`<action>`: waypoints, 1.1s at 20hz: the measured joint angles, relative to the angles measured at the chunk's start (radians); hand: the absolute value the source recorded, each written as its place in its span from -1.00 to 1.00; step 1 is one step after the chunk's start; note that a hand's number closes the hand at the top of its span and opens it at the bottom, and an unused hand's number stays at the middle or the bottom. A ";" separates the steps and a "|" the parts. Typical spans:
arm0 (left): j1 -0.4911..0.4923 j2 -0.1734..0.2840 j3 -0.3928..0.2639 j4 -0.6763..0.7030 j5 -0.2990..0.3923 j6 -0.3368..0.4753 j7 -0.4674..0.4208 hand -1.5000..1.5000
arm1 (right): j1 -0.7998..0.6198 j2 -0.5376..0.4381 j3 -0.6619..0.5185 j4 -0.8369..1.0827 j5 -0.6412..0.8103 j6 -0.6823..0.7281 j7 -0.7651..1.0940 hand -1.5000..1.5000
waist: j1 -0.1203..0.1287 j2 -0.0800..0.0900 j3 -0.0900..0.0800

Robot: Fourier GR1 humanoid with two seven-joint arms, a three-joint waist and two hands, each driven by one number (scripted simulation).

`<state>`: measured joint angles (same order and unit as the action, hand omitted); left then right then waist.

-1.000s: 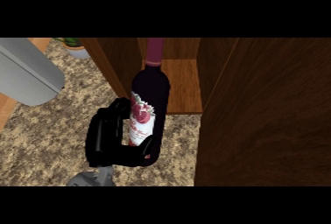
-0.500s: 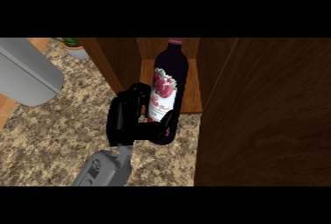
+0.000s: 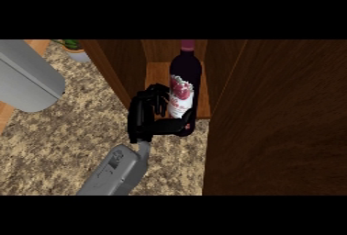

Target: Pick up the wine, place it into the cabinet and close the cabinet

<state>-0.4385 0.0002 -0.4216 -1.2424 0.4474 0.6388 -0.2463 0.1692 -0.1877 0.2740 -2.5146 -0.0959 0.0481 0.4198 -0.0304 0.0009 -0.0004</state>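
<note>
1. Wine bottle stands near the middle of the frame, a little above centre, dark with a dark red cap at the top and a white and red label on its body.
2. Its lower part is at the front edge of the cabinet shelf, and its neck points to the upper edge of the frame.
3. One black hand is curled round the lower part of the bottle, fingers on the left side of the label and the thumb across the base.
4. Which arm this hand belongs to I cannot tell for sure; its grey forearm comes up from the lower edge, left of centre.
5. The cabinet door is open and fills the right part of the frame as a big brown wood panel.
6. The speckled counter covers the lower left of the frame.
7. A large grey rounded object is at the left edge, in the upper part.
8. A small potted plant is in the upper left, on the counter, beside the cabinet wall.
</note>
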 measured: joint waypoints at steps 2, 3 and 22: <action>-0.005 0.000 -0.009 0.040 0.021 0.002 -0.030 1.00 | 0.001 0.009 0.019 -0.001 -0.001 -0.005 0.007 -1.00 | -0.002 0.000 0.000; -0.012 0.000 -0.010 0.068 0.037 -0.002 -0.052 1.00 | -0.008 0.010 0.017 -0.001 -0.001 -0.006 0.016 -1.00 | -0.001 0.000 0.000; -0.207 0.000 0.007 0.448 0.358 -0.080 -0.277 1.00 | 0.045 0.013 -0.012 -0.001 -0.014 0.046 -0.019 -1.00 | -0.012 0.002 0.000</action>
<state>-0.6455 0.0001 -0.4146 -0.7941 0.8057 0.5588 -0.5230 0.2146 -0.1744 0.2621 -2.5154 -0.1102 0.0938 0.4010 -0.0426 0.0033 -0.0006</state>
